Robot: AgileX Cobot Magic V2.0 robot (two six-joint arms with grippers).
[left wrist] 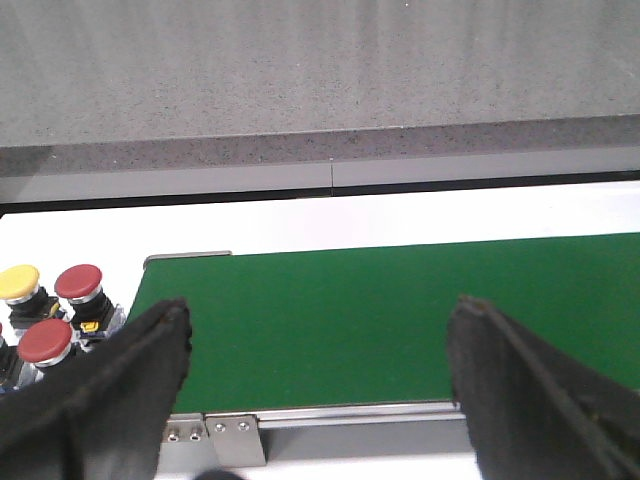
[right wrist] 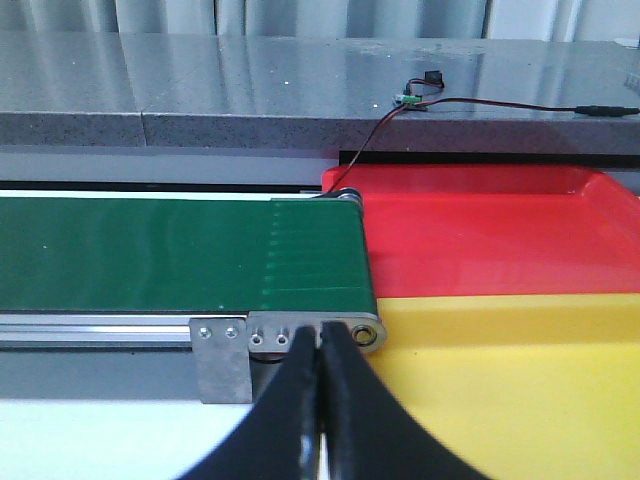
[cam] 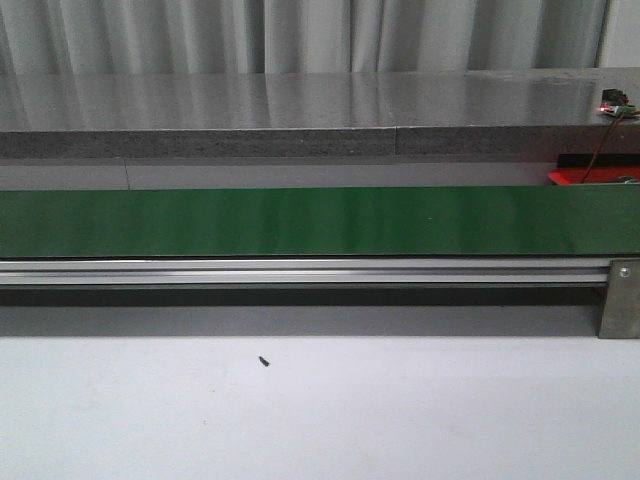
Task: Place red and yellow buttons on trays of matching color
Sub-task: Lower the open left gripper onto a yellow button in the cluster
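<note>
Over long green conveyor belt, swing wide-open left gripper toward red-capped push buttons and yellow-capped push button clustered just off its end, centring one cap before closing, with empty, pinched-together right gripper poised by flat red plastic tray and adjoining yellow plastic tray.

Lab test bench — green conveyor belt, loose wiring.

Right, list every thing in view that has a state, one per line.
Left gripper: open, over the belt, holding nothing.
Right gripper: shut, empty.
Green belt: bare, no buttons on it.
Red buttons: two, upright, beside the belt's end.
Yellow button: upright, next to the red ones.
Red tray: empty.
Yellow tray: empty.
</note>
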